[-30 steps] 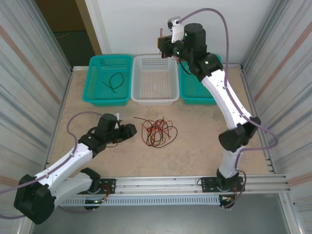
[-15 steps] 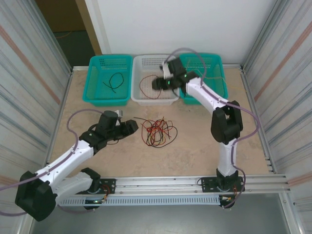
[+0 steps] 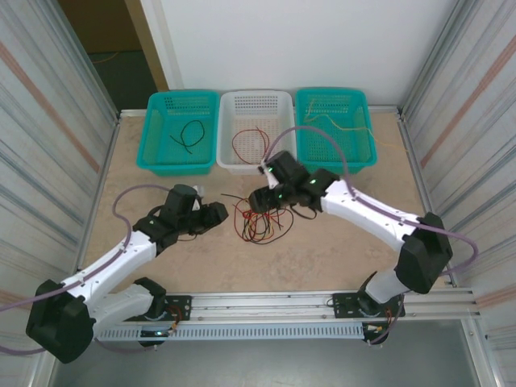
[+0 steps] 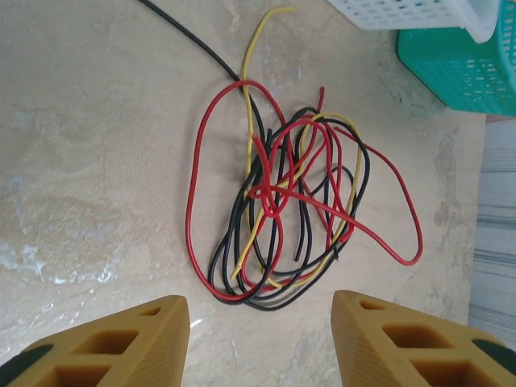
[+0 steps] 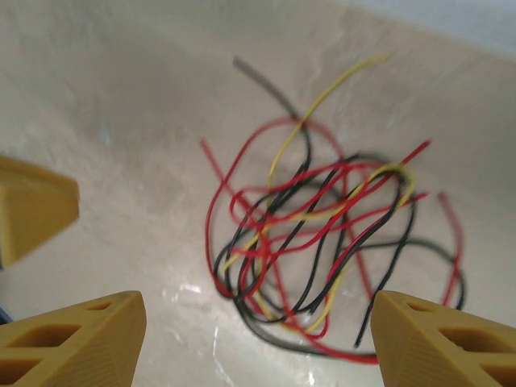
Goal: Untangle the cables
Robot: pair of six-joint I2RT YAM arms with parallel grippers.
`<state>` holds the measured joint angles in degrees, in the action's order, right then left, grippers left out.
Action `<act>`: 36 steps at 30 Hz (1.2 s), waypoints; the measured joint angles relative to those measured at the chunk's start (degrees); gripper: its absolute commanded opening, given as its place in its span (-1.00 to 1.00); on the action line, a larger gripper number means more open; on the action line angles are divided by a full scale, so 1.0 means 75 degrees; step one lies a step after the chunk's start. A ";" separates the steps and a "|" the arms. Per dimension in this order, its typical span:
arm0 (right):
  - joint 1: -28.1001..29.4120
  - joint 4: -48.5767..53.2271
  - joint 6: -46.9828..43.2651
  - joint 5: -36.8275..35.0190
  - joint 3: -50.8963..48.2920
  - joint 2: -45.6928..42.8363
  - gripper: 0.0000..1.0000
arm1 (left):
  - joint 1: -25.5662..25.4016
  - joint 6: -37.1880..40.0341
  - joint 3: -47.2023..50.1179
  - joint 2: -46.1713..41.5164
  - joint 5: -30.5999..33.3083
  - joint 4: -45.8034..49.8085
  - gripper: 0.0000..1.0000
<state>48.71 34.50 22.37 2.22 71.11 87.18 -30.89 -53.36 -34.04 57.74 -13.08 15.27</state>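
Top external view counts two arms, each with one pincer, three baskets in a row along the far edge of the table (image 3: 339,242), and one tangle of cables (image 3: 258,219) lying on the bare tabletop near the middle, between the two pincers. The tangle mixes red, black and yellow strands; how many of each cannot be told, since they loop over one another. The left teal basket (image 3: 153,139) holds one curled black wire (image 3: 191,135), the white basket (image 3: 288,133) in the middle holds one red wire (image 3: 246,142), and the right teal basket (image 3: 368,139) holds one yellow wire (image 3: 334,122). The left gripper (image 3: 219,214) sits low just to the left of the tangle, and the right gripper (image 3: 256,201) hangs over the tangle's far edge. From above, neither pincer's gap can be read. The left wrist view settles it for its own arm: two yellow fingers (image 4: 121,339) stand well apart at the bottom of the picture, released, with bare table between them and the tangle lying just beyond their tips. It also shows a black strand and a yellow end trailing out of the tangle, and corners of the white basket and one teal basket. The right wrist view, somewhat blurred, shows its two yellow fingertips (image 5: 76,339) spread wide, released and grasping nothing, with the tangle on the table between and beyond them.
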 measured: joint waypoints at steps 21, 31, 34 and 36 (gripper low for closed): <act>0.0382 0.1192 -0.0443 -0.1955 0.1285 0.2629 -0.25 | 0.0268 -0.0125 0.0315 -0.0329 -0.0358 0.0641 -0.01; 0.0670 0.1300 -0.0358 -0.2145 0.1040 0.2235 -0.92 | 0.0271 -0.0119 0.0315 -0.0143 -0.0574 0.0490 -0.06; 0.0874 0.1253 -0.0393 -0.2025 0.1029 0.1513 -0.95 | 0.0268 -0.0119 0.0315 -0.0256 -0.0609 0.0487 -0.06; 0.0965 0.1139 -0.0396 -0.1894 0.1029 0.0970 -0.92 | 0.0271 -0.0122 0.0315 -0.0326 -0.0659 0.0446 -0.07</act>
<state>55.94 43.05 19.40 -11.99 78.83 94.45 -28.86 -54.28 -31.68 55.29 -18.02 18.61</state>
